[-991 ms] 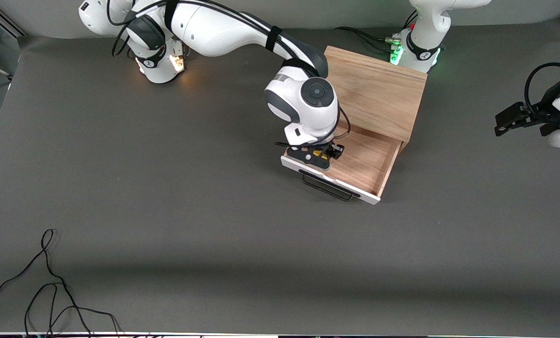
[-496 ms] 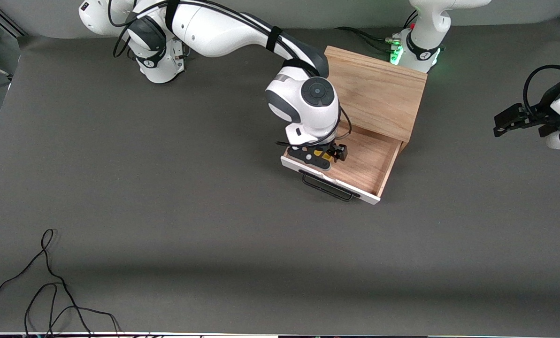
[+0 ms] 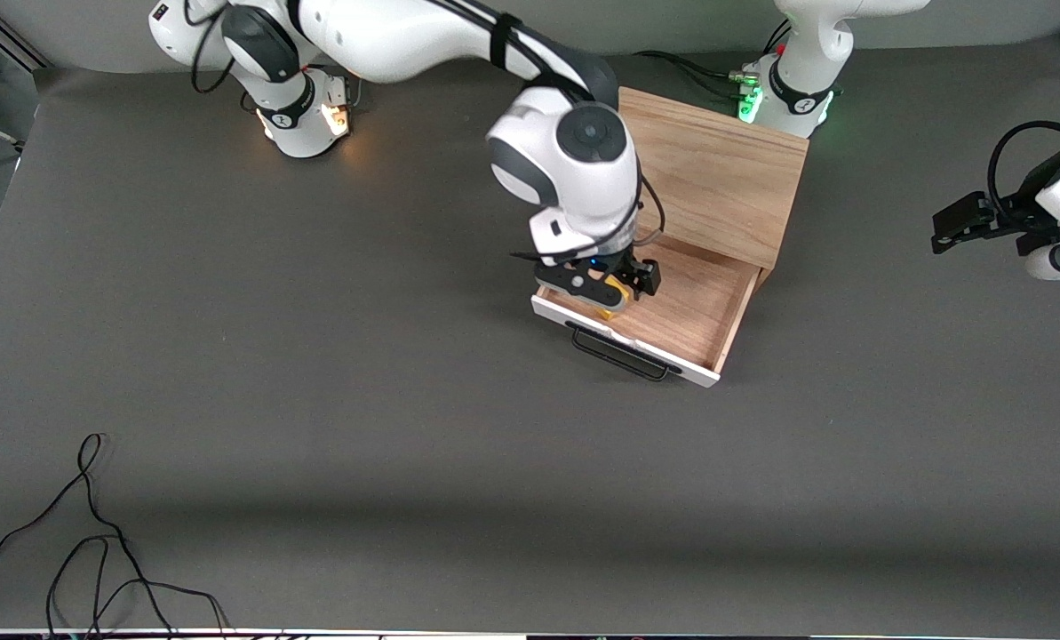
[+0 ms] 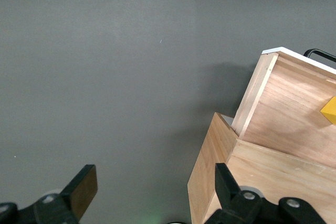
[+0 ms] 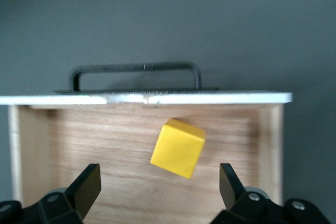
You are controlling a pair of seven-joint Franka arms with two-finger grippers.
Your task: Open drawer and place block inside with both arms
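My right gripper rises over the open drawer, fingers wide, empty. Block lies inside, near the white front. Left gripper waits, fingers spread.

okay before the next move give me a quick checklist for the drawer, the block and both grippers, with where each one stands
1. Drawer pulled open: ok.
2. Block inside the drawer: ok, on its floor near the white front panel.
3. Right gripper let go: ok, jaws wide, block lying free below them, untouched.
4. Right gripper clear of the drawer: not ok, it is still rising over the block.
5. Left gripper out of the way: ok, jaws open, empty, over the table at the left arm's end.
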